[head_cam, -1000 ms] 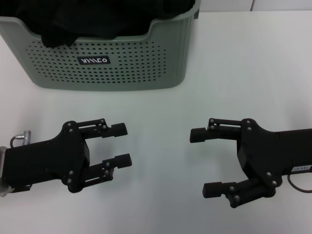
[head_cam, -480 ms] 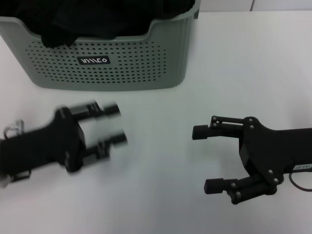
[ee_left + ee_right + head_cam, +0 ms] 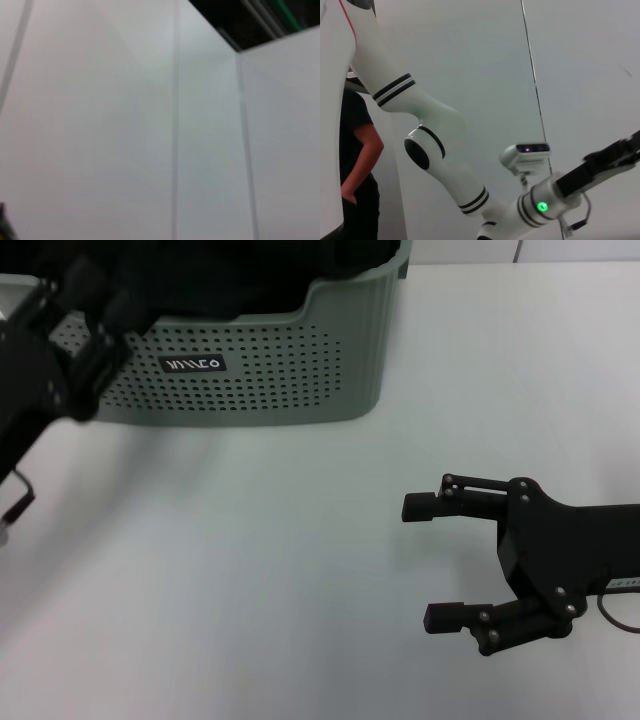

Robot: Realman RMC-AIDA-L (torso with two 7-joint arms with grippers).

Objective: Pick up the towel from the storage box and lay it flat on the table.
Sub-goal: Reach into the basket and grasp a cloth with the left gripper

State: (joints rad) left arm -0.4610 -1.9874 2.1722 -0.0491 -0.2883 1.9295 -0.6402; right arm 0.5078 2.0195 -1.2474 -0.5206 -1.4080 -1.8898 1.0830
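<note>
We see dark cloth (image 3: 250, 275) heaped inside the big grey-green plastic storage box (image 3: 250, 370) with perforated walls, at about eleven o'clock in the head view. We cannot tell whether any of this dark heap is the towel; no bright yellow shows. The box has a dipped front rim and a small dark label (image 3: 194, 365) with white lettering on its front wall. It stands on the wide, plain white table (image 3: 300, 570), which spreads out from it on all sides.

At about ten o'clock, our left gripper (image 3: 95, 300) is raised in front of the box's near left corner, with its black body overlapping the perforated wall and its fingers reaching up toward the rim and the dark cloth. It is blurred, and we cannot tell how its jaws stand.

At about four o'clock, our right gripper (image 3: 425, 560) hovers well above the bare table, well apart from the box. Its two black fingers point toward nine o'clock, with a wide gap between them and nothing held.

The left wrist view shows pale wall panels and a dark area with green and grey streaks at the top right.
</note>
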